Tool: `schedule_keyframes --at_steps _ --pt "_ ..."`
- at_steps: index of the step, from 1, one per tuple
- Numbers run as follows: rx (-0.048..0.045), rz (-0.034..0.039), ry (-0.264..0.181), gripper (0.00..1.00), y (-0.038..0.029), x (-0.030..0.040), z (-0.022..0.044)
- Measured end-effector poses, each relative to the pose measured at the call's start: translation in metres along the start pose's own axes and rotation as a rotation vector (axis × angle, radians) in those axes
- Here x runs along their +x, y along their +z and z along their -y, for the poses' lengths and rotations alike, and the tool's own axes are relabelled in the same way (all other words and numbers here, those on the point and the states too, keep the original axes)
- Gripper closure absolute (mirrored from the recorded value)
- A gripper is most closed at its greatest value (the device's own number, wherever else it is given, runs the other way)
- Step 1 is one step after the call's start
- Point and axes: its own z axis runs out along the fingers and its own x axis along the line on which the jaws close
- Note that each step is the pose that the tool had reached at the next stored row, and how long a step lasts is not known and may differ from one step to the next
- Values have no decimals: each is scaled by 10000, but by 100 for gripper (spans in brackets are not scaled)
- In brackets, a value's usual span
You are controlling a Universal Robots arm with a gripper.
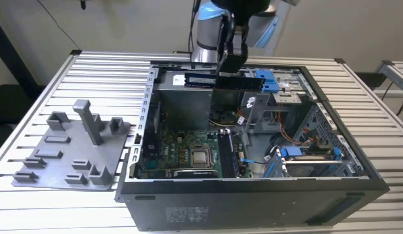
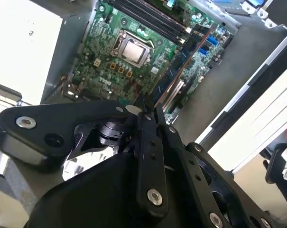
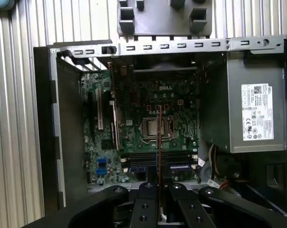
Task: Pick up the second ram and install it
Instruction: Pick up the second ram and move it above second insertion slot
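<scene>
The ram point(image 1: 244, 82), a thin dark stick, hangs level and on edge, pinched in the gripper point(image 1: 230, 74).

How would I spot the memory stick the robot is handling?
Find the open computer case. Above its far rim the gripper clamps the second ram: a thin dark stick held in air, unlike the black slots fixed on the motherboard.
</scene>
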Motion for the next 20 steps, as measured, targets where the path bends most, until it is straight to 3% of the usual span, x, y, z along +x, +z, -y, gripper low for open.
schedule_keyframes --at_steps 11,20 --pt "-19 -1 0 86 -13 -25 329" --pt "-21 0 0 86 -19 -37 487"
